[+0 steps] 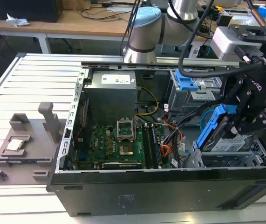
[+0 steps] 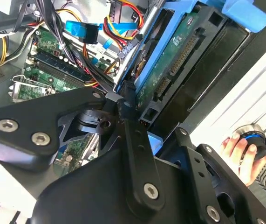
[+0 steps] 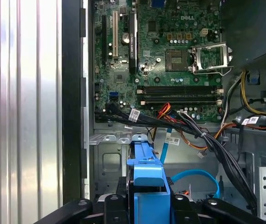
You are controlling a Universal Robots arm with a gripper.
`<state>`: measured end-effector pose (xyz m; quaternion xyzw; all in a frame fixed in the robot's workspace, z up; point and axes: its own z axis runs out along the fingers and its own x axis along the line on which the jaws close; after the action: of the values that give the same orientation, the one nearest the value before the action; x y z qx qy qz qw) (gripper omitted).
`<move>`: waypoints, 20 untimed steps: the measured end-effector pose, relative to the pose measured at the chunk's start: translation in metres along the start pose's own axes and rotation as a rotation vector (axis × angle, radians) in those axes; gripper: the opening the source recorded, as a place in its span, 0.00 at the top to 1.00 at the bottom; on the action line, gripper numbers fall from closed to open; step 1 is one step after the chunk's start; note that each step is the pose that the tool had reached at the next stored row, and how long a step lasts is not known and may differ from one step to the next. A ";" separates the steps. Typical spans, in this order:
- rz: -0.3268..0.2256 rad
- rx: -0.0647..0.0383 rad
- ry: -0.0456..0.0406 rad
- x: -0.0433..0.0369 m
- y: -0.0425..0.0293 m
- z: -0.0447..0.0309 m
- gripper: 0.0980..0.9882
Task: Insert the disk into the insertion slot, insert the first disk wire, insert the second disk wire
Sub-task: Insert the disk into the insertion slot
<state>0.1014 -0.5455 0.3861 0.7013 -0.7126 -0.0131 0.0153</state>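
My gripper (image 1: 239, 122) is shut on the disk (image 1: 233, 140), a grey drive clipped in a bright blue frame (image 1: 213, 125). I hold it tilted just above the insertion slot (image 1: 244, 159), the low silver cage at the case's front corner on the exterior view's right. The second wrist view shows the disk's green circuit board (image 2: 177, 53) and connector edge. In the first wrist view the blue frame (image 3: 146, 170) sits between my fingers. The light blue second disk wire (image 3: 194, 175) curls beside it, its plug (image 2: 91, 33) hanging free. A thin bundle with red wires, the first disk wire (image 3: 164, 111), lies loose over the motherboard's edge.
The open case holds a motherboard (image 1: 119, 144), a power supply (image 1: 112, 86) and a taller grey bay with a blue latch (image 1: 187, 84). Thick black cables (image 3: 216, 149) run past the cage. A grey fixture (image 1: 25, 140) lies on the slatted table. A person's hand (image 2: 237, 149) rests nearby.
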 end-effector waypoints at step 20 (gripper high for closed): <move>0.000 0.000 -0.0001 0.0000 -0.0001 0.0011 0.99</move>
<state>0.1014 -0.5455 0.3850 0.7013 -0.7126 -0.0131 0.0153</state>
